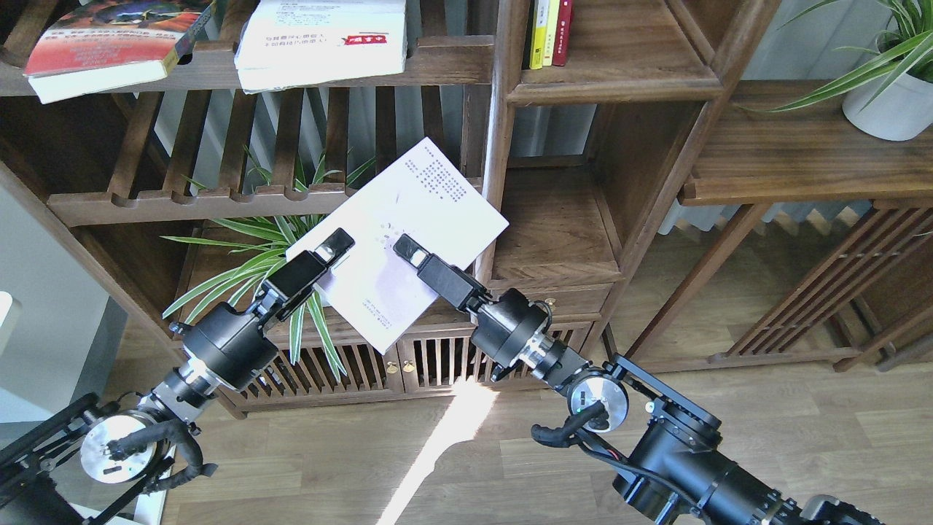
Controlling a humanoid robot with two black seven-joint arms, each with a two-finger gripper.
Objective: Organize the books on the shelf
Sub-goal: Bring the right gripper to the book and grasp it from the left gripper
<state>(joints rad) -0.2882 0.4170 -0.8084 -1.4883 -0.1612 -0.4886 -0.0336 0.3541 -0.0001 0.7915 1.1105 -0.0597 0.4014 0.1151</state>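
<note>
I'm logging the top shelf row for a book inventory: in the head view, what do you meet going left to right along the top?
red-orange book → thick white book with red label → upright yellow and red books → white plant pot

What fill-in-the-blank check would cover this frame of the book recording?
1. The thin white book is held by ____ hands at once.
2. The left hand grips the book at its ____ edge.
3. The red-orange book lies on the slatted rack to the ____ of the thick white book.
4. The plant pot on the plank is ____ in colour.

Missing words: two; left; left; white
</note>
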